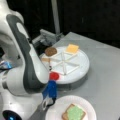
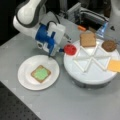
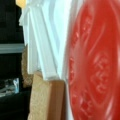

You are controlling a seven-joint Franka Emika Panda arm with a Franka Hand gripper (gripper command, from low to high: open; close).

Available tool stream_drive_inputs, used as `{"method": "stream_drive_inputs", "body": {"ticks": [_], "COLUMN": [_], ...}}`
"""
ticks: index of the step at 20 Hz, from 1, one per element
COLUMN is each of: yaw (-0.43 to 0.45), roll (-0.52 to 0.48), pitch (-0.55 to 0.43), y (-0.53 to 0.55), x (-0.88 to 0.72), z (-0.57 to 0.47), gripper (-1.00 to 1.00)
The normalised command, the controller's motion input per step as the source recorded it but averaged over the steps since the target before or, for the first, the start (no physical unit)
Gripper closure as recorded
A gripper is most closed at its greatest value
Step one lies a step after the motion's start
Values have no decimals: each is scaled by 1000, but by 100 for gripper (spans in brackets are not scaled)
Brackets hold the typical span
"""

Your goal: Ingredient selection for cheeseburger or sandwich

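1 lettuce-topped toast (image 2: 40,73) on plate (image 2: 25,81) (tomato (image 2: 69,49) at hand (image 2: 60,50))

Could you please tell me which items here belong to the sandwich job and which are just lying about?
Job: toast with lettuce on the plate; tomato at the hand; second toast, patty, cheese.
Lying about: grey box, orange piece.

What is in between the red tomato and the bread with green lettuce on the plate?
The gripper sits between the tomato slice and the lettuce-topped toast, as a front view shows.
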Motion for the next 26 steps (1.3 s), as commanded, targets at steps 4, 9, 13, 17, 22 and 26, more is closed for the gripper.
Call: {"method": "stream_drive_inputs", "body": {"ticks": [4, 9, 13, 17, 22, 26], "yaw": [13, 13, 7, 6, 10, 9], "roll": [218, 191, 191, 186, 179, 161], "pitch": [70, 72, 69, 61, 63, 70], "y": [-46, -56, -67, -71, -79, -74], "x": [199, 187, 199, 225, 250, 282], "z": [-34, -33, -38, -50, -53, -48], "gripper": [100, 100, 100, 100, 100, 100]}}
